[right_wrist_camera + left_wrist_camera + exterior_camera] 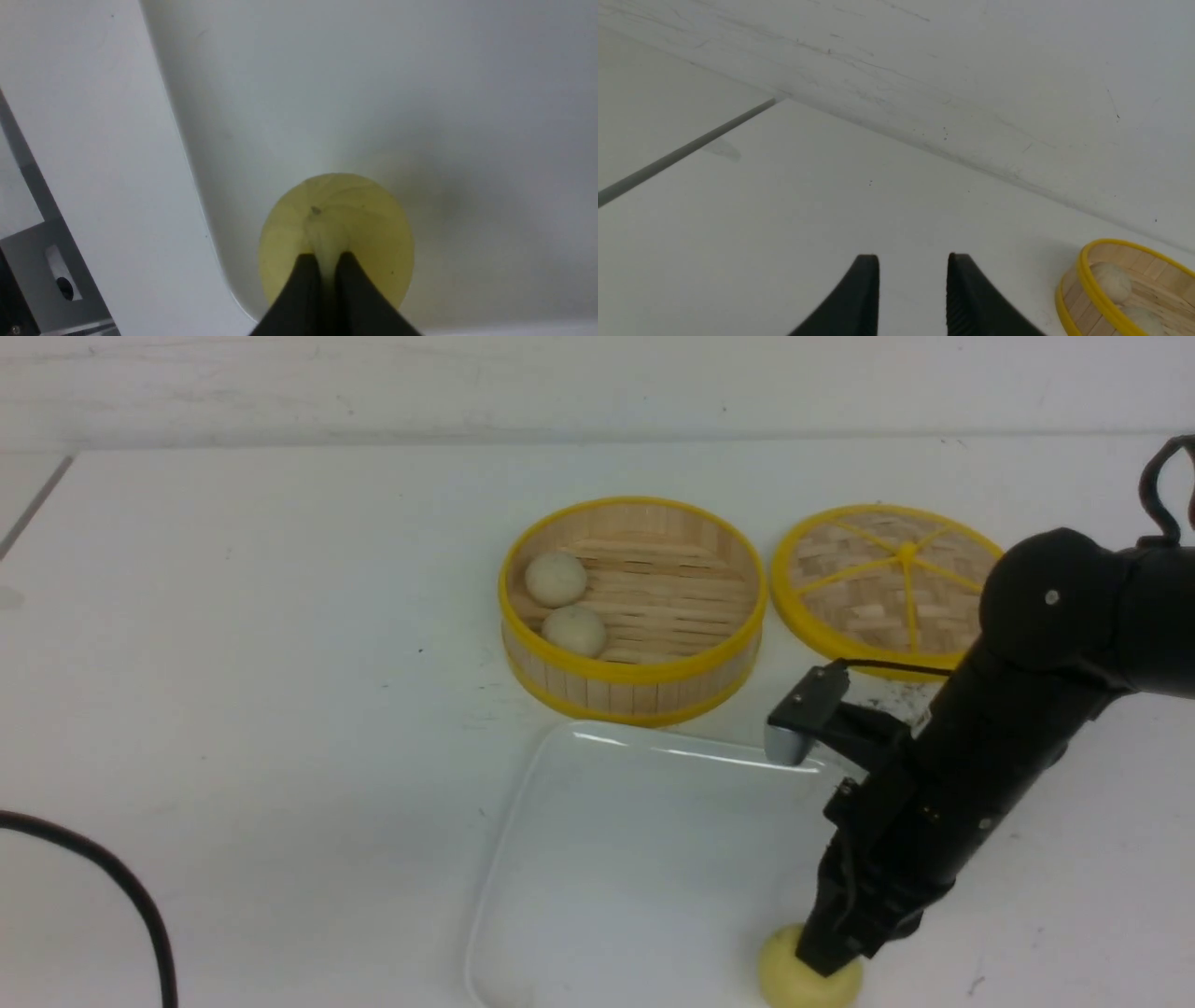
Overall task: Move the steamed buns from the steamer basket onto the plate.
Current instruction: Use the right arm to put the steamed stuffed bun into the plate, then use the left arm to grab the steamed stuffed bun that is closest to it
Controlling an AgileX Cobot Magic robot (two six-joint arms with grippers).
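Observation:
Near the plate's front right corner, my right gripper (pixel 829 959) is shut on the pale yellow steamed bun (pixel 782 973), low on the white plate (pixel 635 859). The right wrist view shows the gripper (pixel 327 259) pinching a ridge of the soft bun (pixel 336 210) over the plate floor (pixel 327 93). Two off-white steamed buns (pixel 555 579) (pixel 573 630) lie at the left side of the steamer basket (pixel 635 686) behind the plate. My left gripper (pixel 913 261) is open and empty over bare table, with the basket (pixel 1087 289) and its buns (pixel 1111 282) off to one side.
The flat woven lid (pixel 878 574) lies right of the basket, behind my right arm. A black cable (pixel 121 887) curves across the table's front left. A wall runs along the back of the table.

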